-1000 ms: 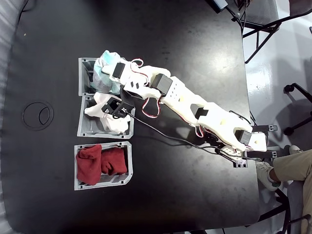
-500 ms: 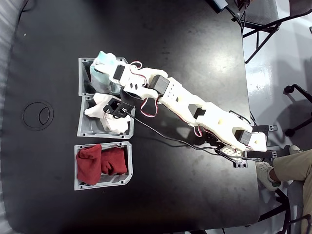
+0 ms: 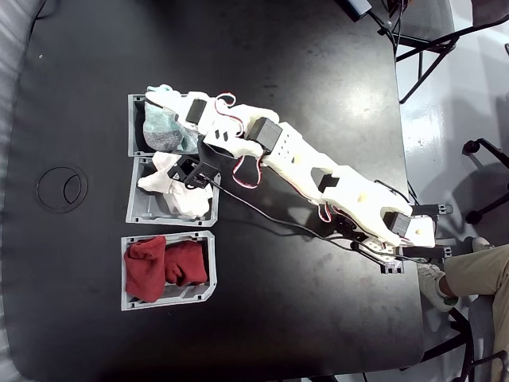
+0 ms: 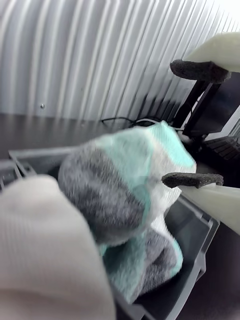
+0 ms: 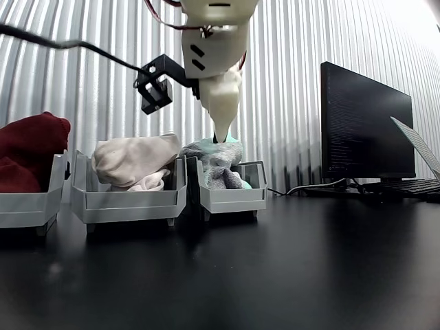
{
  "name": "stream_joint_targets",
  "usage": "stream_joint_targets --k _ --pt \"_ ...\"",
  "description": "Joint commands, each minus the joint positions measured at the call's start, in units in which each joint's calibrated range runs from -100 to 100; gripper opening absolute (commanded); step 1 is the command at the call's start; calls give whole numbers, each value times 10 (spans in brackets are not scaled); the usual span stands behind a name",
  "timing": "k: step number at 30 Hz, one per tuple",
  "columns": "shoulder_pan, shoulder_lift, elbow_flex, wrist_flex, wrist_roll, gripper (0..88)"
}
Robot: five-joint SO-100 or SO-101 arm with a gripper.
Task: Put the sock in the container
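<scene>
Letting go is the step in hand, I'd say: the sock (image 4: 127,200), mint and speckled grey, already sits in the container (image 3: 137,127), the end bin of the row, its bulk rising above the low walls. In the wrist view the claw (image 4: 196,125) stands spread wide, one dark pad up clear of the sock, the other touching its white end, gripping nothing. From the side the claw (image 5: 221,137) hangs just over the bundle. To finish well it should lift straight up with the fingers kept apart, so no pad snags the knit and drags the bundle over the rim toward the white socks (image 3: 176,189) next door. No brand or readable writing anywhere; the monitor (image 5: 357,124) shows lines too small to read.
</scene>
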Motion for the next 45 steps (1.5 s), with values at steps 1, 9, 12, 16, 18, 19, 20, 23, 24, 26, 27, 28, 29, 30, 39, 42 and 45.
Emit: stream_joint_targets --k 1,9,12,16,18,19,20,23,24,26,27,28,29,30,39,42,45 --pt "-4 -62 -28 -6 -5 316" --pt "-27 -90 -27 139 -5 309" --pt "-40 -98 -29 214 -5 308" --pt "-63 -126 -29 305 -5 226" --pt "-77 -140 -29 343 -5 135" --pt "-84 -149 -29 361 -5 81" --pt "-91 -158 -29 378 -5 30" --pt "-111 -188 -25 419 -5 26" --pt "-116 -200 -23 419 -5 17" --pt "-124 -225 -22 419 -5 12" --pt "-129 -239 -22 419 -5 12" --pt "-135 -254 -21 419 -5 12" --pt "-140 -269 -21 419 -5 12" --pt "-147 -285 -20 419 -5 12" --pt "-216 -421 -19 419 -1 12" --pt "-240 -448 -17 419 0 12" --pt "-255 -477 30 419 0 12"
